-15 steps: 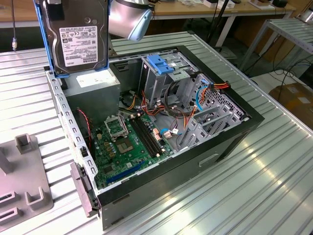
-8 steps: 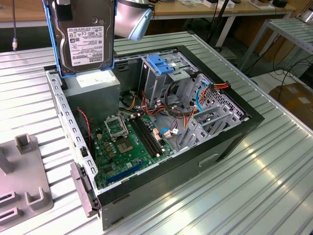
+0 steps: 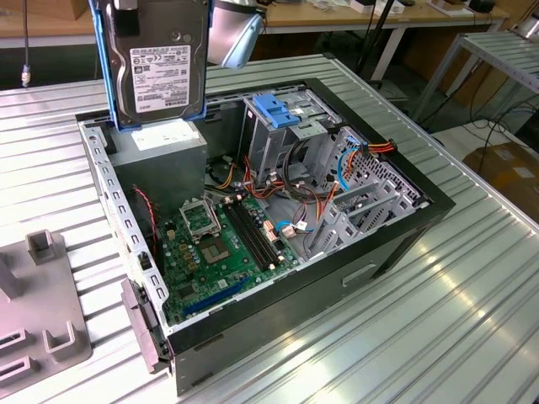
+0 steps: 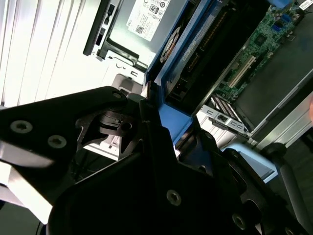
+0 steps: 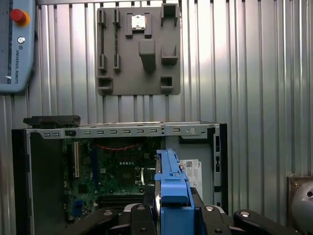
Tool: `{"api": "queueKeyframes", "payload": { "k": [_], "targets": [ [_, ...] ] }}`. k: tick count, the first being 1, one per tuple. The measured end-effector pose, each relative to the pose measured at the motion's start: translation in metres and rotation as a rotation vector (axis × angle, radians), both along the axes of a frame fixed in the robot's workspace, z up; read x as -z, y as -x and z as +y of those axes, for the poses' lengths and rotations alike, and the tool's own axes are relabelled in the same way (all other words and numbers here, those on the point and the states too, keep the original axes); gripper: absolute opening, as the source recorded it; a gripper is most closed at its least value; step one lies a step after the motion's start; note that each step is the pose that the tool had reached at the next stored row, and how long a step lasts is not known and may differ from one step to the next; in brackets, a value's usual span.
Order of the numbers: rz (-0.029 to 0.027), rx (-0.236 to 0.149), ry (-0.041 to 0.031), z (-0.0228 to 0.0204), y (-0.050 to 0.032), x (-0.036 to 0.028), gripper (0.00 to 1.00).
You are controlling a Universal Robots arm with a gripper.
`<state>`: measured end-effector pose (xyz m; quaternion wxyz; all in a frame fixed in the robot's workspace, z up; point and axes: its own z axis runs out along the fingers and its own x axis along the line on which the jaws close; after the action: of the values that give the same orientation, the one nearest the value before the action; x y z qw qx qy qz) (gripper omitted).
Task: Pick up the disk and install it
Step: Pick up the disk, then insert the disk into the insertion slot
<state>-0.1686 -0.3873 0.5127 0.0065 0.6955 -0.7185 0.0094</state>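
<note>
The disk, one in all, hangs upright in the air over the corner of the open computer case at the exterior view's left. It is above the one grey metal box with a white label. The exterior view gives the disk's broad face: grey metal with a white sticker, framed by a bright blue rail. The first wrist view gives it edge-on as a narrow blue strip, with the tool clenched on it, black jaws closed against both sides. The second wrist view shows the same grip from close by.

One green motherboard lies on the case floor. One light-blue latch block sits atop the drive cage. The case rests on a ribbed metal table. Beyond the case, the first wrist view adds one grey fixture plate and one pendant with a red button.
</note>
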Motion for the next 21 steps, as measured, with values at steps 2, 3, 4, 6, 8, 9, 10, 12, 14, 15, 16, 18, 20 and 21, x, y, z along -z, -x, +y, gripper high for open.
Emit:
{"api": "queueKeyframes", "payload": {
  "k": [2,3,4,6,8,9,10,12,14,15,16,18,20,21],
  "targets": [
    [0.0000,0.000,0.0005,0.0000,-0.0049,0.0004,0.37],
    [0.0000,0.000,0.0009,0.0000,-0.0068,0.0006,0.37],
    [0.0000,0.000,0.0012,0.0000,-0.0090,0.0008,0.37],
    [0.0000,0.000,0.0017,0.0000,-0.0138,0.0012,0.37],
    [0.0001,0.000,0.0018,-0.0016,-0.0158,0.0016,0.37],
    [0.0001,0.000,0.0018,-0.0033,-0.0162,0.0018,0.37],
    [0.0000,0.000,0.0018,-0.0060,-0.0168,0.0021,0.37],
    [-0.0001,0.000,0.0016,-0.0101,-0.0183,0.0029,0.37],
    [0.0000,0.000,0.0018,-0.0116,-0.0201,0.0034,0.37],
    [0.0001,0.000,0.0019,-0.0121,-0.0213,0.0037,0.37],
    [-0.0001,0.000,0.0022,-0.0123,-0.0221,0.0039,0.37],
    [0.0000,0.000,0.0027,-0.0123,-0.0223,0.0040,0.37],
    [-0.0001,0.000,0.0026,-0.0123,-0.0224,0.0043,0.37],
    [0.0000,0.000,0.0027,-0.0123,-0.0224,0.0043,0.37]
  ]
}}
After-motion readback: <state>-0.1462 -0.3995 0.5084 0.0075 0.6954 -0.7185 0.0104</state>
